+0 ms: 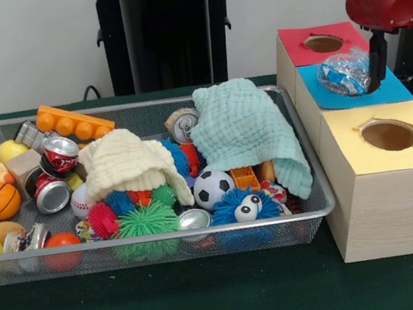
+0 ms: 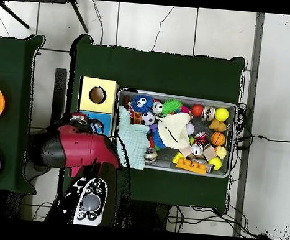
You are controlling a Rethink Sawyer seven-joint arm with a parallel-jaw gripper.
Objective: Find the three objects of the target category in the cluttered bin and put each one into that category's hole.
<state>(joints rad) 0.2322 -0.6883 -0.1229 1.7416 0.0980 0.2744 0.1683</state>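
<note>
One see-through plastic bottle [image 1: 344, 73] with a blue label lies tilted over the blue-surround hole [image 1: 397, 89] of the pale wooden box, hiding the opening. My gripper [image 1: 376, 83] comes down from the red wrist at the top right and touches the bottle's right end, its tip almost at the blue paper. In the overhead view my red arm [image 2: 77, 148] covers the gripper and most of the blue surround [image 2: 104, 118]. The silver wire-mesh bin [image 1: 143, 102] sits left of the box, full of toys. No other bottle shows in it.
The red-surround hole [image 1: 323, 43] is behind the blue one and the yellow-surround hole [image 1: 389, 135] is in front. A green cloth [image 1: 245, 125] and a pale yellow cloth [image 1: 125, 161] cover parts of the bin. Soda cans [image 1: 59, 155], balls and spiky toys lie around them.
</note>
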